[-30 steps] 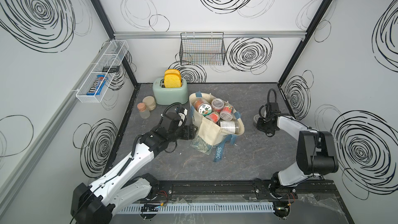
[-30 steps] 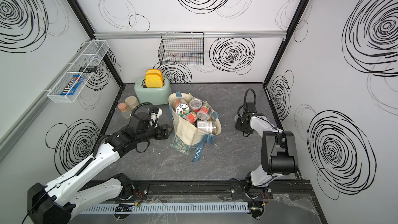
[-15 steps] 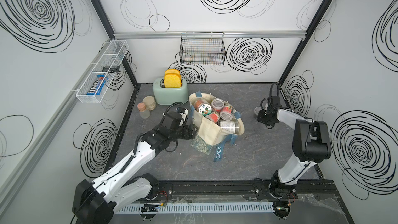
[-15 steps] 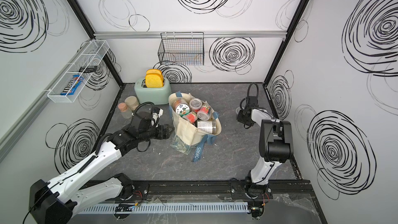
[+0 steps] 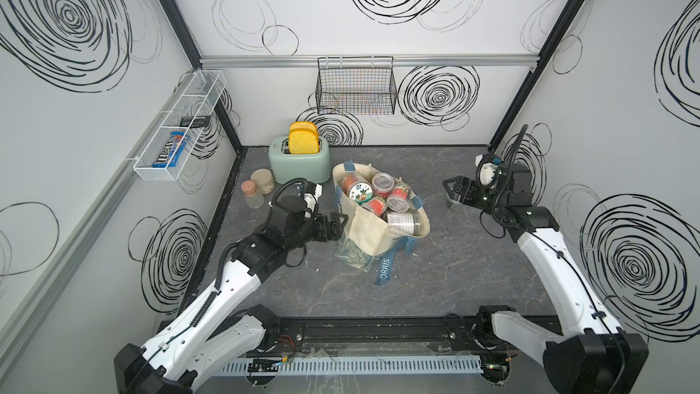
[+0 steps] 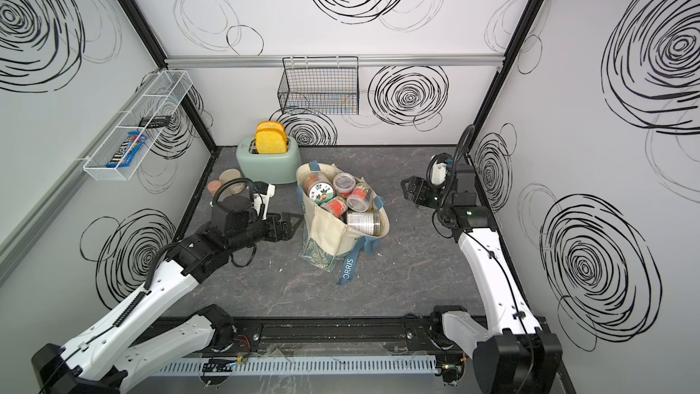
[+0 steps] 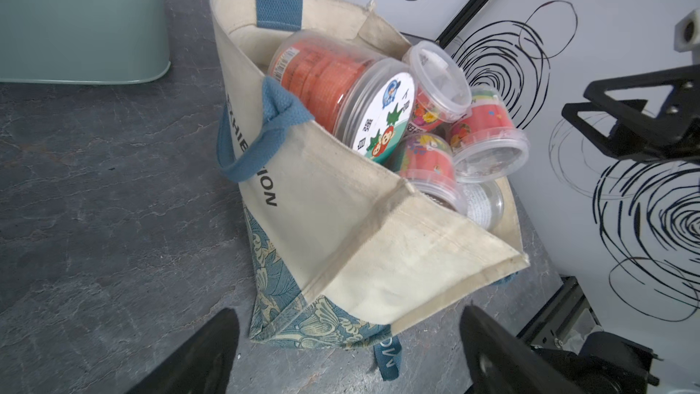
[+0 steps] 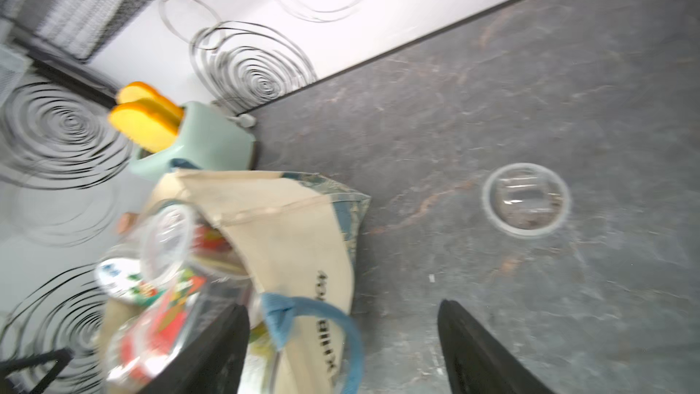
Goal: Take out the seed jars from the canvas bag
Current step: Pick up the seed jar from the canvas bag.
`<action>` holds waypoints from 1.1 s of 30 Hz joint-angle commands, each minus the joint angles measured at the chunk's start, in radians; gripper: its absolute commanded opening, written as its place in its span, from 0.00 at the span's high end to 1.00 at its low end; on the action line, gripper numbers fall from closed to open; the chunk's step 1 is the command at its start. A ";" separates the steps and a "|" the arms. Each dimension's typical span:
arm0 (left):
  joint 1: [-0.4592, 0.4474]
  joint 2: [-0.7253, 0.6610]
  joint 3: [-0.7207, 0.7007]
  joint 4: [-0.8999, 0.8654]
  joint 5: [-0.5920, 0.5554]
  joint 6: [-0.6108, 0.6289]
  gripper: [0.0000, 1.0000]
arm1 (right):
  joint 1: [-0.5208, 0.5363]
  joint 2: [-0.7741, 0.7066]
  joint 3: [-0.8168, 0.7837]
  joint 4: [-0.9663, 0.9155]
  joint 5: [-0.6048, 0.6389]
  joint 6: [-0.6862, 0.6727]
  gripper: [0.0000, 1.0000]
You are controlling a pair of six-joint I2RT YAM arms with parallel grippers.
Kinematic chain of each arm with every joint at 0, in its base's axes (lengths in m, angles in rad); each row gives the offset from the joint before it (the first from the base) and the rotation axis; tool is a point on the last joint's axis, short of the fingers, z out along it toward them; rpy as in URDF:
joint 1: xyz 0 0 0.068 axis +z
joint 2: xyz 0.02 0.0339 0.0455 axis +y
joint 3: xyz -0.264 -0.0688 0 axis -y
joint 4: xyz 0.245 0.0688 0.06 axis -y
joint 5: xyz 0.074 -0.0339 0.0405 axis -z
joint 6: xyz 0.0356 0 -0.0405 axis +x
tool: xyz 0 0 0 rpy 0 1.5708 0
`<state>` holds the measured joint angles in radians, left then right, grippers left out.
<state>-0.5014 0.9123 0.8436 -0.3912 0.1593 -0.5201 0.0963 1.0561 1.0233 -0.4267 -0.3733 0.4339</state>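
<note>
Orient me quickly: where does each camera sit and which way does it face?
Top views: high at the front, looking down toward the back wall; both top views show the bag, left gripper and right gripper.
Left wrist: on the left arm, facing the bag's mouth and jars; own fingers show.
Right wrist: on the right arm, looking down at a loose jar on the table, bag and toaster beyond; own fingers show.
Shared: every view shows the bag.
</note>
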 commanded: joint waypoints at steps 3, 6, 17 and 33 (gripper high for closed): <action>0.027 0.010 -0.010 0.071 0.052 -0.033 0.04 | 0.184 0.016 -0.003 0.077 -0.085 0.212 0.14; 0.038 0.008 -0.029 0.094 0.063 -0.047 0.04 | 0.275 0.045 -0.009 0.135 -0.053 0.296 0.14; 0.050 -0.009 -0.069 0.126 0.085 -0.060 0.04 | 0.368 0.159 -0.017 0.200 0.052 0.385 0.15; 0.058 -0.021 -0.101 0.153 0.104 -0.072 0.04 | 0.413 0.284 -0.027 0.270 0.075 0.455 0.22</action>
<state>-0.4549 0.9077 0.7578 -0.2859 0.2504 -0.5735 0.4915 1.3014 1.0008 -0.1703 -0.3004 0.8604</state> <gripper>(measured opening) 0.959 0.782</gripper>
